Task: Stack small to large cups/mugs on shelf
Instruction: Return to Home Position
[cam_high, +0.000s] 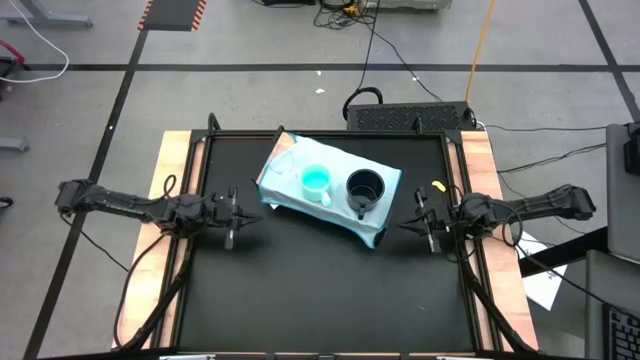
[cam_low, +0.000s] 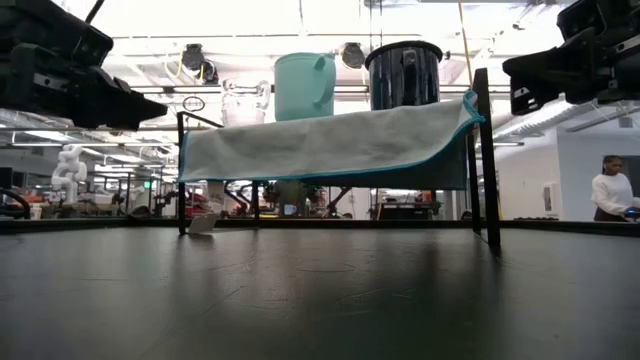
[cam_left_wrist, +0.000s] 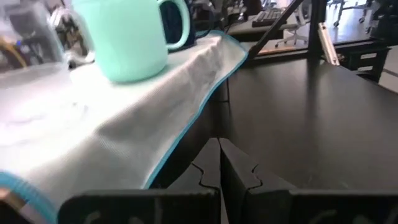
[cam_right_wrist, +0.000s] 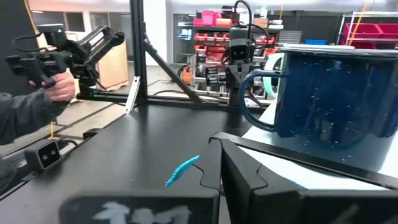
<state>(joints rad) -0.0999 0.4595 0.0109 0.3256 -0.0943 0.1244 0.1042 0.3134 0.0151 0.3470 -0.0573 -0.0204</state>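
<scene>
All three sit on shelf (cam_high: 283, 187), side by side, not nested: clear glass cup (cam_low: 240, 104) left, teal mug (cam_high: 316, 181) middle, black mug (cam_high: 364, 187) right. Your left gripper (cam_left_wrist: 219, 149) and right gripper (cam_right_wrist: 219, 144) flank shelf, fingers pressed together, empty. Watch draped cloth (cam_low: 330, 145): finger snagging hem could drag mugs off. You find no readable writing.

teal mug (cam_high: 316, 181), black mug (cam_high: 364, 187) atop shelf (cam_high: 284, 160)

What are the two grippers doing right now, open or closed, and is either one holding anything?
Left gripper: closed, holding nothing, over the table left of the shelf.
Right gripper: closed, holding nothing, right of the shelf.
</scene>
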